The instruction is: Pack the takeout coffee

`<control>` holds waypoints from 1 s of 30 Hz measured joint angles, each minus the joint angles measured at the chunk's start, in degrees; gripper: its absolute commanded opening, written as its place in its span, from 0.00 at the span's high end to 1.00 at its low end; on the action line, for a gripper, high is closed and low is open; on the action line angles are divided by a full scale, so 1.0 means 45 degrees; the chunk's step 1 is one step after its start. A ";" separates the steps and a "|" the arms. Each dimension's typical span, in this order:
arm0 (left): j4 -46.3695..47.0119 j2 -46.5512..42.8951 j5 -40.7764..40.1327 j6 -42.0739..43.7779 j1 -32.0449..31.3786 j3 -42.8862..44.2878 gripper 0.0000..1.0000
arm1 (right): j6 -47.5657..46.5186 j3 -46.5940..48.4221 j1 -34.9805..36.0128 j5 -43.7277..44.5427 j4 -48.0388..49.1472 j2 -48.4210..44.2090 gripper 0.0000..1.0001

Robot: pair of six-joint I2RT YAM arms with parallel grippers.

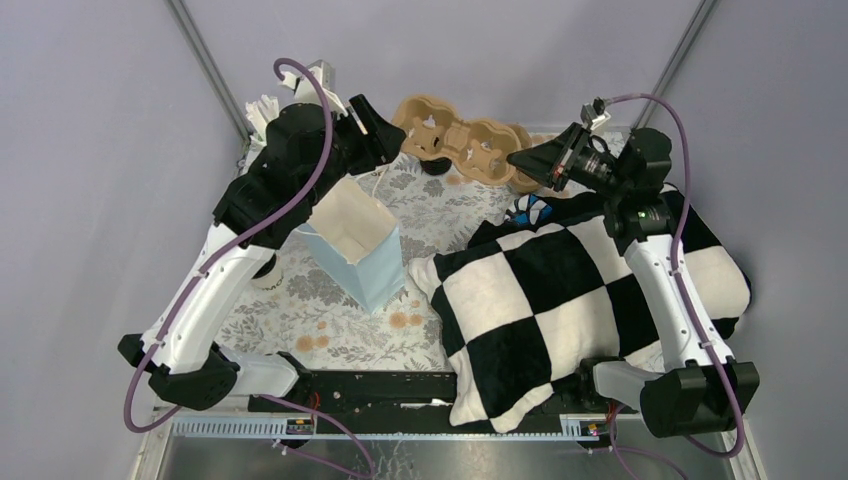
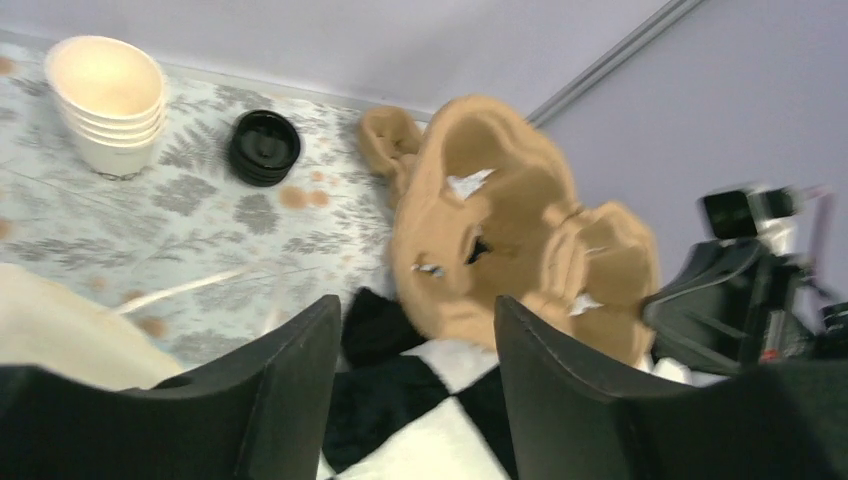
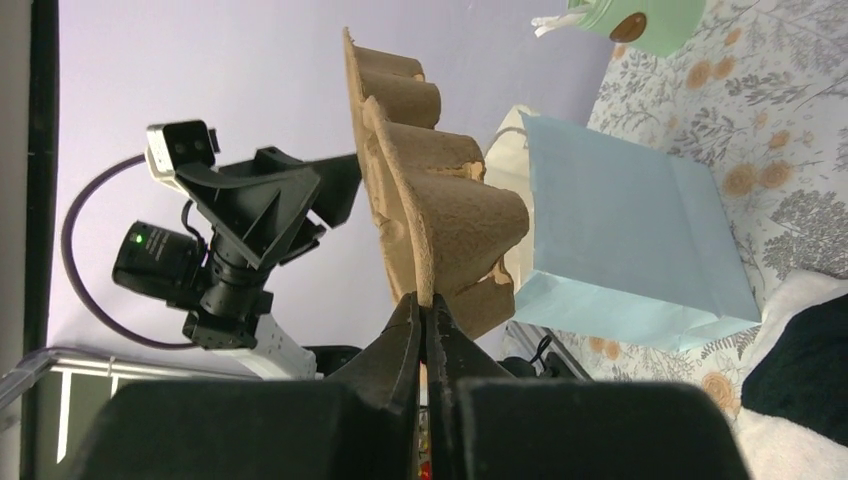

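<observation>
L. gripper (image 2: 415,305) – fingers (image 2: 300,370) stand partly apart w/ nothing between them. It hovers at the back of the table, just beside the left end of the brown pulp cup carrier (image 1: 470,140) and not touching it.

R. gripper (image 3: 425,305) – jaws pinched tight on the carrier's rim at its right end. In the wrist view we see the thin edge caught between the two fingertips.

Takeout coffee (image 1: 266,278) – we place it at the table's left side, under the L. forearm and just left of the pale blue paper bag (image 1: 360,255). It is well apart from both grippers. Only a sliver of cream wall w/ dark print shows, so we cannot tell whether it has its lid.

Other items: the bag stands upright and open-topped on the floral cloth (image 1: 330,320). A black-and-white checked blanket (image 1: 540,300) covers the right half, and its far edge lies near the carrier. At the back left are a stack of nested cream cups (image 2: 105,100), w/ black lids (image 2: 264,148) beside it, and a mint-green cup (image 3: 640,20).
</observation>
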 measured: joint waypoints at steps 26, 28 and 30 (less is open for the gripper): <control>-0.9296 -0.0981 -0.3259 -0.3750 0.0583 0.0991 0.01 | -0.4483 0.3687 0.0092 0.1783 -0.6071 0.1394 1.00; -0.9486 -0.1491 -0.3220 -0.4342 0.0602 0.0539 0.04 | -0.4585 0.3691 0.0151 0.1787 -0.6154 0.1554 1.00; -0.9573 -0.1977 -0.3215 -0.4935 0.0685 -0.0005 0.07 | -0.4648 0.3691 0.0199 0.1787 -0.6237 0.1656 1.00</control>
